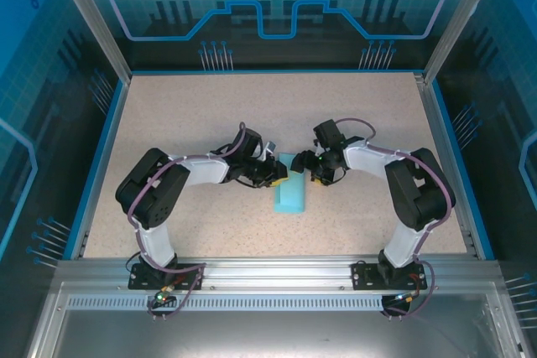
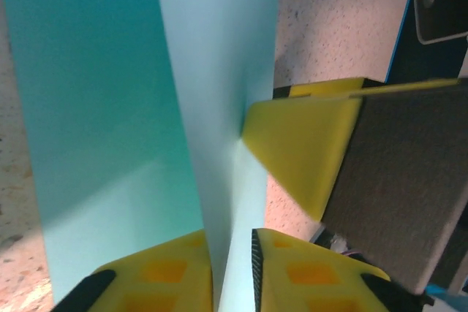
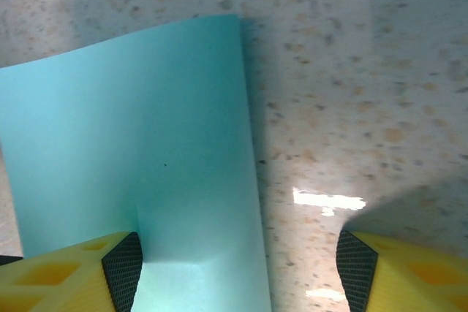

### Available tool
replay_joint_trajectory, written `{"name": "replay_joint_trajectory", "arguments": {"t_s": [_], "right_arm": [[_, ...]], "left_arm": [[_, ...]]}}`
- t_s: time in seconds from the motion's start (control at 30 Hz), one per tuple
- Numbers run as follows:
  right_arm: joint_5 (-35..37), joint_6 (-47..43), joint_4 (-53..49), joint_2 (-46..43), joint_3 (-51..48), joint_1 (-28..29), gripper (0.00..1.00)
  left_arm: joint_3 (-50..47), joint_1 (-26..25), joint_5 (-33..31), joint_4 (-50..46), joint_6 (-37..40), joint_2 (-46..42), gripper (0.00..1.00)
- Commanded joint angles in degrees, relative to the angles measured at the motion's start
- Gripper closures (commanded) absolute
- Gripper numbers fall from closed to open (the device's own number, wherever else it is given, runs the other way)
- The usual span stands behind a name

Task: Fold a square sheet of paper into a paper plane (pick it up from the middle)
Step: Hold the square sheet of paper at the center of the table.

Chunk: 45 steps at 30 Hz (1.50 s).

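The sheet of paper [image 1: 291,199] lies centrally on the table [image 1: 210,115]. The left gripper [image 1: 277,175] is at its far left edge, the right gripper [image 1: 312,172] at its far right.

You have one folded light-cyan paper sheet [image 1: 291,197], one speckled beige table [image 1: 210,106], and two yellow-fingered grippers: left gripper [image 1: 278,175], right gripper [image 1: 308,172].

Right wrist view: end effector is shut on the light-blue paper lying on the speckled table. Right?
Not quite. The right end effector is open, not shut: its fingers stand wide apart, one over the paper, the other over the bare speckled table. The right wrist view shows it.
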Motion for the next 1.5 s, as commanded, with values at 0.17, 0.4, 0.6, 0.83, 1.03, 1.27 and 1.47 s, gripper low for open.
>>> {"name": "replay_joint_trajectory", "arguments": {"t_s": [0.17, 0.4, 0.6, 0.83, 1.03, 1.27, 1.47], "right_arm": [[-4.0, -1.7, 2.9, -6.2, -3.3, -1.2, 0.24], [-7.9, -4.7, 2.9, -6.8, -6.0, -1.1, 0.29], [-7.4, -7.2, 1.2, -5.2, -5.7, -0.3, 0.43], [-5.5, -9.3, -1.9, -1.3, -2.7, 1.4, 0.52], [-4.4, -8.1, -1.4, -0.8, -2.5, 2.2, 0.56], [-7.4, -6.4, 2.2, -1.7, -3.9, 1.2, 0.51], [-9.2, -6.5, 3.2, -2.5, -4.4, -0.1, 0.49]], "left_arm": [[3.4, 0.0, -1.6, -7.1, 5.1, 0.1, 0.89], [3.6, 0.1, -1.8, -8.3, 6.4, -0.4, 0.89], [3.4, 0.1, -1.9, -8.2, 6.6, -0.3, 0.88], [4.0, 0.1, -2.2, -8.7, 6.6, 0.0, 0.86], [4.3, 0.1, -2.7, -9.7, 7.2, 0.2, 0.81], [4.4, 0.1, -2.1, -9.7, 7.2, 0.0, 0.81], [6.4, 0.4, -3.1, -12.0, 9.9, 0.4, 0.90]]}}
